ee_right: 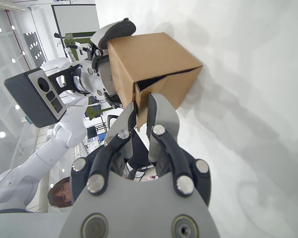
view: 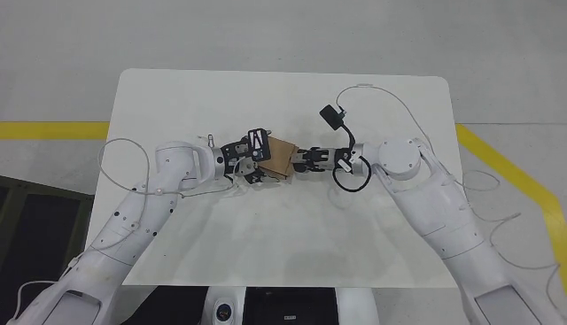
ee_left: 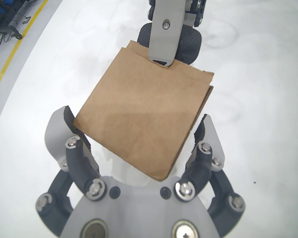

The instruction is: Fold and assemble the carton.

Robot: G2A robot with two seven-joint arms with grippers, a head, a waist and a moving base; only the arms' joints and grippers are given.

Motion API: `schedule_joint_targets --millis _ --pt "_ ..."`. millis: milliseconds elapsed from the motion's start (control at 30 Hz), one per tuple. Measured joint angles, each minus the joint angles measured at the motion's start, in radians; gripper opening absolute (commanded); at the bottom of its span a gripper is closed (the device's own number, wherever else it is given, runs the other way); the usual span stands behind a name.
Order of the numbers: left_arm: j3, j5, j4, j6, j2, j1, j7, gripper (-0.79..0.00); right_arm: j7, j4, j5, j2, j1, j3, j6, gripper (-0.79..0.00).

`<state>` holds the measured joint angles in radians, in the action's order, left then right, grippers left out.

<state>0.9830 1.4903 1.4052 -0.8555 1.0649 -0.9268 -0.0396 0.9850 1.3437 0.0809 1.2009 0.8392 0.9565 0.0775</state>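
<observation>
A small brown carton (view: pixel 279 155) is held above the middle of the white table (view: pixel 266 245), between my two grippers. My left gripper (ee_left: pixel 135 125) is wide open, with the carton (ee_left: pixel 144 110) between its fingers. From the other side, my right gripper (ee_right: pixel 141 112) pinches a loose end flap of the carton (ee_right: pixel 151 58). That end stands slightly ajar, with a dark gap beside the flap. In the top view the left gripper (view: pixel 261 159) and the right gripper (view: pixel 299 161) face each other across the box.
A thin white cable (view: pixel 390 95) loops over the table behind the right arm. Bare tabletop lies under the carton, with the table's edges well away from both grippers. Grey floor with a yellow line (view: pixel 53 130) surrounds the table.
</observation>
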Motion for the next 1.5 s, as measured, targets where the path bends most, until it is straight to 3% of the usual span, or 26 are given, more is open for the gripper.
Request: schedule_joint_targets --millis 300,533,767,1500 --pt "-0.002 0.0 0.0 -0.003 0.001 0.001 -0.005 0.0 0.001 -0.009 0.001 0.003 -0.007 -0.005 -0.034 -0.628" --pt "-0.001 0.0 -0.002 -0.001 0.002 0.002 -0.009 0.0 0.016 0.038 -0.011 -0.014 0.035 0.04 -0.037 -0.625" --pt "-0.002 0.004 -0.002 0.001 0.003 0.002 -0.006 0.0 0.022 0.086 -0.026 -0.028 0.074 0.073 -0.028 -0.785" --pt "-0.005 0.007 -0.004 0.001 0.005 0.004 -0.007 0.0 0.02 0.019 -0.016 -0.005 0.018 -0.008 -0.021 -0.785"
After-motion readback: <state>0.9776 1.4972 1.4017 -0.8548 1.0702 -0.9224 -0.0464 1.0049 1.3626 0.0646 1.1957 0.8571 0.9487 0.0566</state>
